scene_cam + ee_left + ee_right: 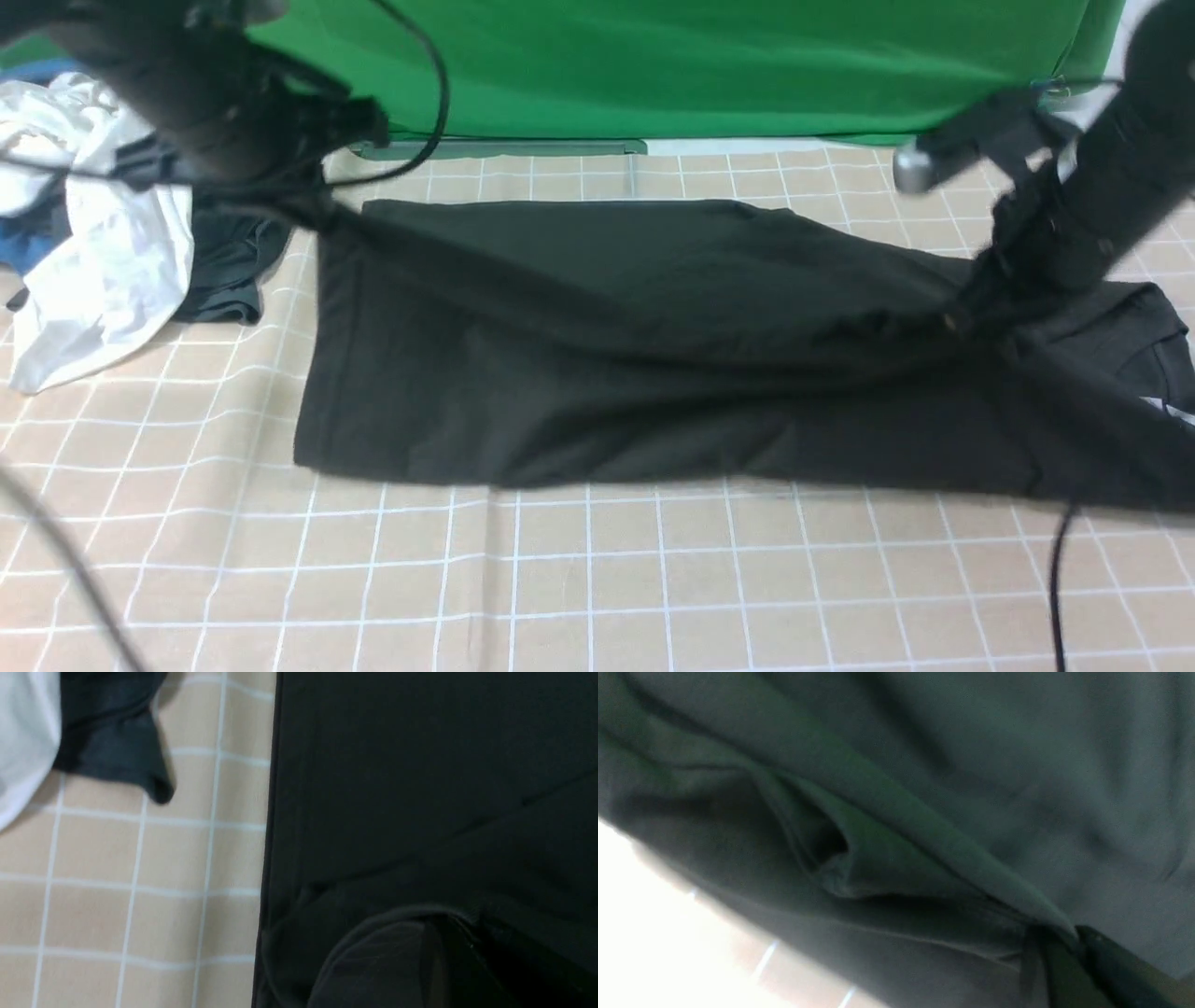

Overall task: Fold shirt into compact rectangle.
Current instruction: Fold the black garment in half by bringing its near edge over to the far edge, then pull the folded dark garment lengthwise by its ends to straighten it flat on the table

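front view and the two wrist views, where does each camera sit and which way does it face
Front view: between the arms, facing forward over the checked cloth to the green backdrop; shows left gripper and right gripper pinching the shirt.
Left wrist view: on the left arm, looking down at the shirt's edge and the dark grey garment; one finger shows.
Right wrist view: on the right arm, close on bunched shirt cloth; one finger shows.
Shared: front and left wrist both show the dark grey garment.

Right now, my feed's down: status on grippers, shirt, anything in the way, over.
Left gripper shut on shirt, far left corner. Right gripper shut on it, right side. Fabric sags between them. Clothes pile left of shirt, apart.
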`<state>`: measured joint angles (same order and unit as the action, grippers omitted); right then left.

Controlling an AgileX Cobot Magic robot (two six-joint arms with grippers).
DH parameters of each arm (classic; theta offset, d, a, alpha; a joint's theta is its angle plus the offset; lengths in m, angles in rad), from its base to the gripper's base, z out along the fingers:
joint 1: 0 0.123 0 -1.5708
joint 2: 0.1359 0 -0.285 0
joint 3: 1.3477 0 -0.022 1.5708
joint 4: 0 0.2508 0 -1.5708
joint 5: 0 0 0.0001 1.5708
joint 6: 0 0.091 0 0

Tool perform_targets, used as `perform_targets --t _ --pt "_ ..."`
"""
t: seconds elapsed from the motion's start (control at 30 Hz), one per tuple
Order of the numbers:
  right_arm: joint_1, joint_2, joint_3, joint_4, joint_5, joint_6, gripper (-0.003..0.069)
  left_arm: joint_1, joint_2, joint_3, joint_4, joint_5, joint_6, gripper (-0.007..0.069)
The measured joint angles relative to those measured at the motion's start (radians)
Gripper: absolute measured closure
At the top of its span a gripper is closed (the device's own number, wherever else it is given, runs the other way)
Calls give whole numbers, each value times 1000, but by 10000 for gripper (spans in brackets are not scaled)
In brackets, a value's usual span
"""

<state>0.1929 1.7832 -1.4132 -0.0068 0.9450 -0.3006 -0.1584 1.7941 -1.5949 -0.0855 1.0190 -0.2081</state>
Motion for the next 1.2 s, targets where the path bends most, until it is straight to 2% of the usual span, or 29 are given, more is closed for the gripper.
perform_targets --t 0.1,0.37,0.63,0.73,0.8,0.87,1.0,1.1,1.13,1.2 --pt "-29 115 -155 0 0 -9 598 33 122 -150 -6 6 -21 606" --pt "-38 364 -460 1 -49 -42 598 89 353 -393 -6 4 -33 606" --pt "-38 481 -519 0 -211 -44 582 90 478 -453 23 -106 -48 606" --pt "-38 499 -522 -1 -253 -44 529 90 494 -453 24 -153 -48 604" --pt "-38 501 -523 -6 -285 -44 454 89 497 -453 28 -184 -50 601" --pt "-38 500 -526 -9 -311 -44 362 88 497 -453 34 -213 -51 575" --pt "-38 475 -533 -9 -278 -12 272 88 489 -459 50 -245 -51 480" --pt "-33 433 -540 19 -198 38 340 88 468 -459 50 -217 -46 426" --pt "-29 422 -543 52 -175 37 388 88 459 -459 44 -199 -37 421" --pt "-13 405 -547 155 -132 -23 544 78 438 -460 15 -143 33 429"
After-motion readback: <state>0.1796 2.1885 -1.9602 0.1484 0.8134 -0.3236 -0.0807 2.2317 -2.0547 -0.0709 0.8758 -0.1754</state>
